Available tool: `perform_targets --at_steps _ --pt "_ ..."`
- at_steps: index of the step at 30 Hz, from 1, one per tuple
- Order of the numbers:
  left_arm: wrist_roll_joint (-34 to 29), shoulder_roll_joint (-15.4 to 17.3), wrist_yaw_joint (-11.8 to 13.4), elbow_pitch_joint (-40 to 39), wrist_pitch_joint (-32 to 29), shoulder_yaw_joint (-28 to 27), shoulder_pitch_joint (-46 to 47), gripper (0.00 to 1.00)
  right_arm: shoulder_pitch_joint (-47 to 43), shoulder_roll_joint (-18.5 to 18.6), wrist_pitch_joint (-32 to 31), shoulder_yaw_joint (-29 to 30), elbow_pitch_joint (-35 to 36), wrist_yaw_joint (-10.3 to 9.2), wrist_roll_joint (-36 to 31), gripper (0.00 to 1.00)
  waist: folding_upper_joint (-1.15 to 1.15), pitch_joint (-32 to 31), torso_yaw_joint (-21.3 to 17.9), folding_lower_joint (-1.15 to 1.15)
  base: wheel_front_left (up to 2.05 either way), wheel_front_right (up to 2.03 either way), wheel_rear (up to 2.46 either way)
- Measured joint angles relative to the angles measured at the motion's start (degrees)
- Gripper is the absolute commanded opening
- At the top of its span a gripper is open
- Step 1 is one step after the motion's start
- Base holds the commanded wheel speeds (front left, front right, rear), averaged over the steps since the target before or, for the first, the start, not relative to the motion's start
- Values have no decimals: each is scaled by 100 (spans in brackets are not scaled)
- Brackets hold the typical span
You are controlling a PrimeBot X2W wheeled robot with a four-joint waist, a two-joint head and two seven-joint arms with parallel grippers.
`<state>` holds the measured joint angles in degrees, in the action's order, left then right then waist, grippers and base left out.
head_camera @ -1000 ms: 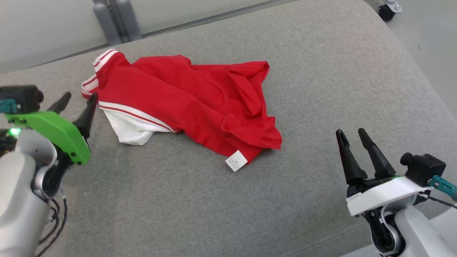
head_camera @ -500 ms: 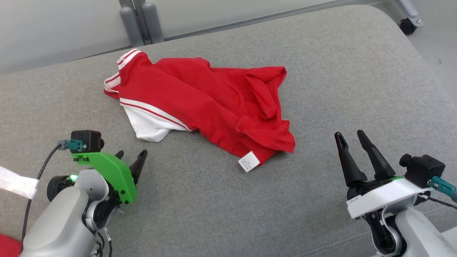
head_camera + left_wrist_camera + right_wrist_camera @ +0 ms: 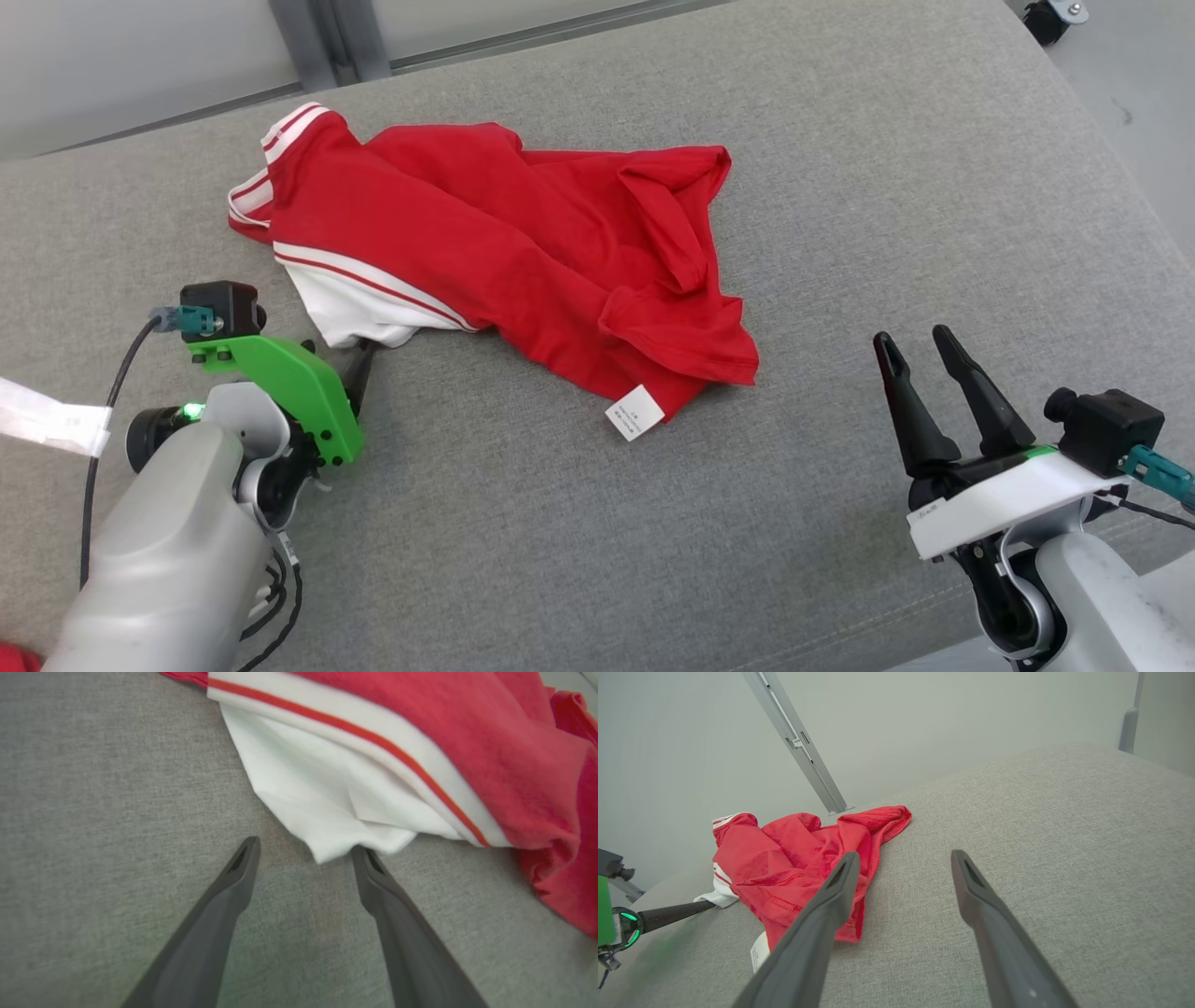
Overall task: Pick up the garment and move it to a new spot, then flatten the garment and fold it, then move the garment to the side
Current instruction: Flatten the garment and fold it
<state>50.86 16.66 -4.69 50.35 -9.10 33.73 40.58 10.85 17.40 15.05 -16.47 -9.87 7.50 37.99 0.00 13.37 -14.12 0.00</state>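
The left claw (image 3: 303,851), spread at the white corner (image 3: 327,812) of the garment (image 3: 523,252), might have pinched one thin layer and slipped; the right claw (image 3: 910,338) stood spread, well apart.

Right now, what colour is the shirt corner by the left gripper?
White corner; clearest in left wrist view.

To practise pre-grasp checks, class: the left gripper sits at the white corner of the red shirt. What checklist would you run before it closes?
1. Left gripper open: ok.
2. White corner of the crumpled red-and-white fabric garment lined up between its fingertips: ok.
3. Fingers low enough to catch fabric: cannot tell.
4. Right gripper open, apart from garment: ok.
5. Bare grey woven cushion left for a new spot: ok.
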Motion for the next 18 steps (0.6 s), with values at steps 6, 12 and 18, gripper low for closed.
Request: perform_targets --at_steps 6,12,18 --pt "-7 -208 -192 338 177 158 194 0 -1 10 0 46 -37 0 1 100 0 -1 84 0 0 0 0" --pt "66 -318 -260 302 331 353 187 0 -38 1 0 45 -96 0 3 100 0 -178 254 0 0 0 0" --pt "323 -162 -263 -394 12 760 -85 0 -160 35 0 27 -181 0 25 100 0 -468 443 0 0 0 0"
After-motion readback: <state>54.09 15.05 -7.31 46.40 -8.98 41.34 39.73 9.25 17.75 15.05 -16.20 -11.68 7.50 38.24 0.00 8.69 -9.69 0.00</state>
